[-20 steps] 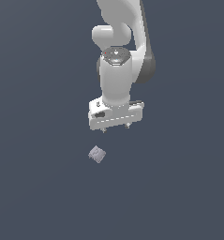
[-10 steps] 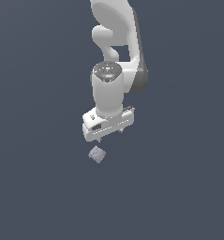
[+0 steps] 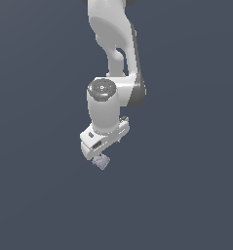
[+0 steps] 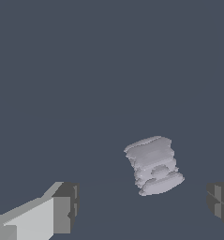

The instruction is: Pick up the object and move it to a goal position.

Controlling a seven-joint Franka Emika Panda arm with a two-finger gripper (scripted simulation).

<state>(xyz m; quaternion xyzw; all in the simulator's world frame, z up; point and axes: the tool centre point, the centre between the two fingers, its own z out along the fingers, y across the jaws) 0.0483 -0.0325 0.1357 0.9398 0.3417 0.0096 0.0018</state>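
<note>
The white arm (image 3: 113, 58) reaches down from twelve o'clock in the exterior view, its gripper (image 3: 99, 155) low over the plain grey floor (image 3: 186, 195). The jaws stand wide apart and hold nothing, one finger (image 4: 43, 215) at seven o'clock in the wrist view, the other at four. The object (image 4: 153, 165) lies on the floor below and ahead of them, nearer the four o'clock finger and untouched, peeping out at the gripper's five o'clock in the exterior view, so closing should call for a small centring shift first

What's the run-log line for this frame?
phase: pre-grasp | pincer: open, fingers above and short of block | block: on floor, not gripped
</note>
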